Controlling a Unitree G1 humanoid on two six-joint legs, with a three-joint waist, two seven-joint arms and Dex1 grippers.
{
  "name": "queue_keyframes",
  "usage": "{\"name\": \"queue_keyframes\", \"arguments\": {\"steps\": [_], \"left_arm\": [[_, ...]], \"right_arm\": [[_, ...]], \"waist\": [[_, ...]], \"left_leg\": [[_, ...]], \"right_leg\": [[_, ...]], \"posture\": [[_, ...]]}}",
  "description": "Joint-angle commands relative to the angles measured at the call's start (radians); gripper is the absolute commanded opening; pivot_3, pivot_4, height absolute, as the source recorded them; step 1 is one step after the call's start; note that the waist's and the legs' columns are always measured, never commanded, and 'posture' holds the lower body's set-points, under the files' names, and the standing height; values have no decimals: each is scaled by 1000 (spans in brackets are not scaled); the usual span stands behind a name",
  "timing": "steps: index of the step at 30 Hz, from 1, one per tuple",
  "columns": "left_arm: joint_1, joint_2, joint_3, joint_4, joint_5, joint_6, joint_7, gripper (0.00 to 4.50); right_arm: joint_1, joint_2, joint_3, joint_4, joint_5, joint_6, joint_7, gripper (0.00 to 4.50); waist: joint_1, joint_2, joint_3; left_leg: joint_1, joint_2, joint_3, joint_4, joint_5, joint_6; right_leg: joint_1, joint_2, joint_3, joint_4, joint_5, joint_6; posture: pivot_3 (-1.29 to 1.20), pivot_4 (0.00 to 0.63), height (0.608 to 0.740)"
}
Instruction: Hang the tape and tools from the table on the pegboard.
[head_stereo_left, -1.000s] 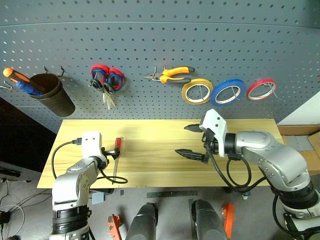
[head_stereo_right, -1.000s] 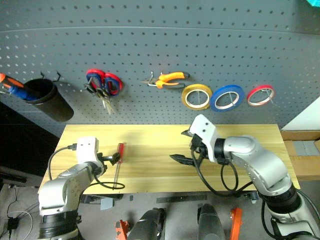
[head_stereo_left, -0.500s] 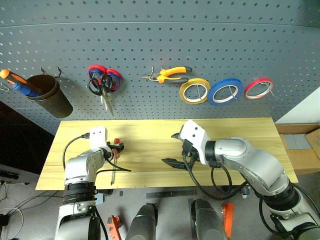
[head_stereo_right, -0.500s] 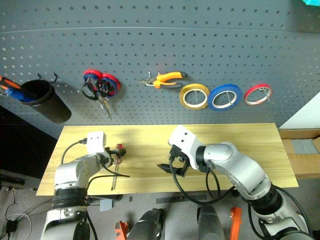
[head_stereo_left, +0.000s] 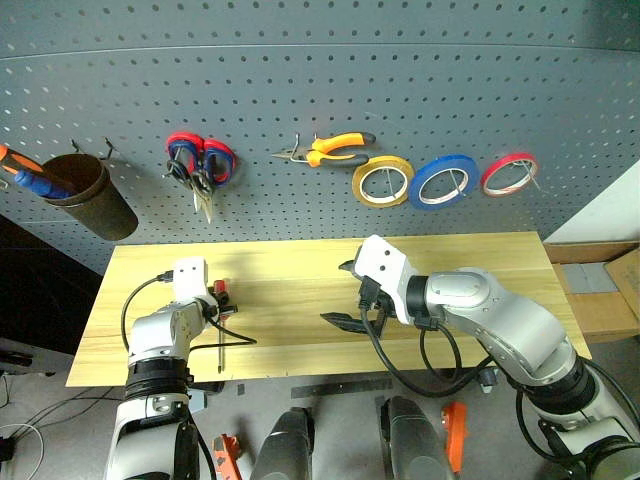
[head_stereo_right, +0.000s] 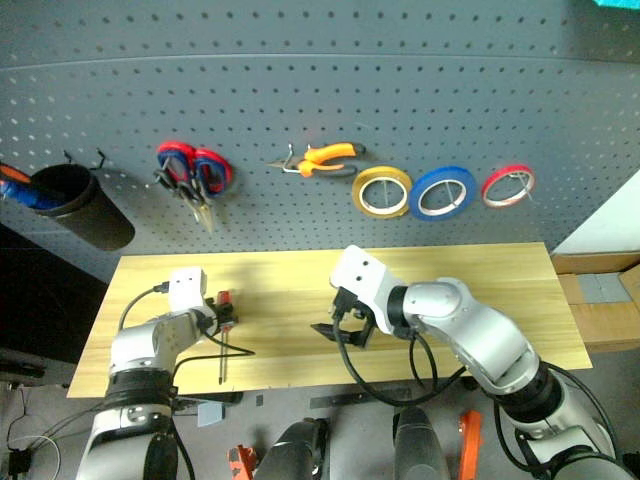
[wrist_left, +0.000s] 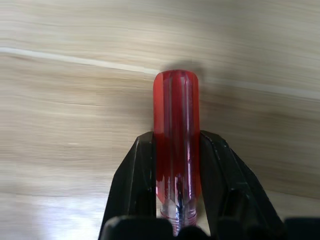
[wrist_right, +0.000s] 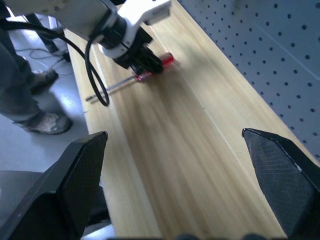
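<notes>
Currently, the left claw (wrist_left: 176, 165) is clamping the red screwdriver handle (wrist_left: 176, 125) lying on the bench (head_stereo_left: 300, 270). The right claw (head_stereo_left: 345, 293) is hovering spread wide; the blue tape (head_stereo_left: 446, 181) is hanging above it on the pegboard (head_stereo_left: 300, 100).

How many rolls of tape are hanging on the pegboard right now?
3, side by side on the pegboard, right of the orange-handled pliers: a yellow roll, then the blue tape, then a thinner red roll farthest right. No further roll is visible.
</notes>
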Motion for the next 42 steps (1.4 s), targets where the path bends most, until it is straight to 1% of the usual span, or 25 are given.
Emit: {"name": "queue_keyframes", "arguments": {"steps": [1, 6, 7, 10, 11, 12, 15, 20, 23, 27, 29, 33, 36, 42], "left_arm": [[35, 10, 1, -17, 3, -22, -23, 832], [112, 31, -8, -150, 27, -114, -36, 832], [148, 37, 2, -205, 39, -152, -26, 832], [262, 33, 64, -365, 45, -286, -9, 832], [291, 43, 63, -400, 59, -321, -11, 832], [322, 33, 94, -458, 48, -358, -7, 832], [395, 23, 147, -592, 34, -420, -1, 832], [443, 47, 174, -732, 76, -493, 8, 832], [451, 57, 207, -783, 96, -508, 28, 832], [436, 82, 250, -821, 119, -520, 48, 832], [401, 107, 262, -821, 119, -530, 47, 832], [282, 190, 276, -771, 112, -573, 25, 832], [203, 215, 256, -746, 83, -600, -4, 832], [47, 245, 241, -701, 42, -606, -37, 832]], "right_arm": [[-23, -2, 7, -43, -14, -27, 8, 4500], [-29, -7, 0, -45, -16, -25, 19, 4500], [-29, -8, -5, -52, -8, -27, 27, 4500], [-32, -10, -24, -74, 18, -32, 54, 4500], [-33, -7, -30, -76, 21, -33, 57, 4500], [-36, -8, -39, -78, 32, -30, 68, 4500], [-46, -25, -54, -78, 54, -36, 105, 4500], [-64, -56, -59, -63, 63, -65, 160, 4500], [-74, -66, -61, -50, 66, -84, 184, 4500], [-83, -78, -61, -27, 59, -114, 205, 4500], [-91, -84, -63, -14, 59, -128, 220, 4500], [-117, -88, -69, 9, 69, -150, 257, 4500], [-145, -84, -74, 49, 52, -167, 255, 4500], [-175, -102, -133, 76, 73, -172, 275, 4500]], "waist": [[1, 0, 0], [-6, 0, 0], [-7, 0, 0], [-14, 0, 0], [-14, 0, 0], [-13, 0, 0], [-12, 0, 0], [4, 0, 0], [12, -1, 0], [13, -1, 0], [16, -1, 0], [28, -1, 0], [34, -1, 0], [35, -1, 0]], "left_leg": [[0, 0, 0, 0, 0, 0], [0, 0, 0, 0, 0, 0], [0, 0, 0, -1, 0, 0], [-1, 1, 0, -1, 0, 0], [-1, 1, 0, -2, 0, -1], [-1, 1, 0, -2, 0, -1], [-1, 1, 0, -2, -1, 0], [-1, 1, 0, -2, -1, 0], [-1, 1, 0, -2, -1, 0], [-1, 1, 0, -2, -1, 0], [-1, 1, 0, -2, -1, 0], [-1, 1, 0, -2, -1, 0], [-1, 0, 0, -2, -1, 0], [-2, 1, 0, -2, -1, -1]], "right_leg": [[0, 0, 0, 0, 0, 0], [0, 0, 1, 0, 0, 0], [-1, 0, 1, -1, 0, 0], [-1, 0, 1, -1, 0, 0], [-2, 0, 1, -2, 0, 0], [-1, 0, 1, -2, 0, 0], [-1, 0, 1, -3, 0, 0], [-1, 0, 1, -3, 0, 0], [-1, 0, 0, -3, 0, 0], [-1, 0, 0, -4, 0, 0], [-1, 0, 0, -4, 0, 0], [0, 1, -2, -4, 0, 0], [0, 0, -2, -5, 0, 0], [-1, 0, -3, -6, 0, 0]], "posture": [[-114, 284, 740], [-117, 280, 740], [-116, 278, 740], [-108, 275, 740], [-106, 275, 740], [-106, 275, 740], [-91, 269, 740], [-61, 254, 740], [-50, 248, 740], [-36, 241, 740], [-25, 234, 740], [-21, 228, 740], [-17, 223, 740], [-27, 221, 740]]}}
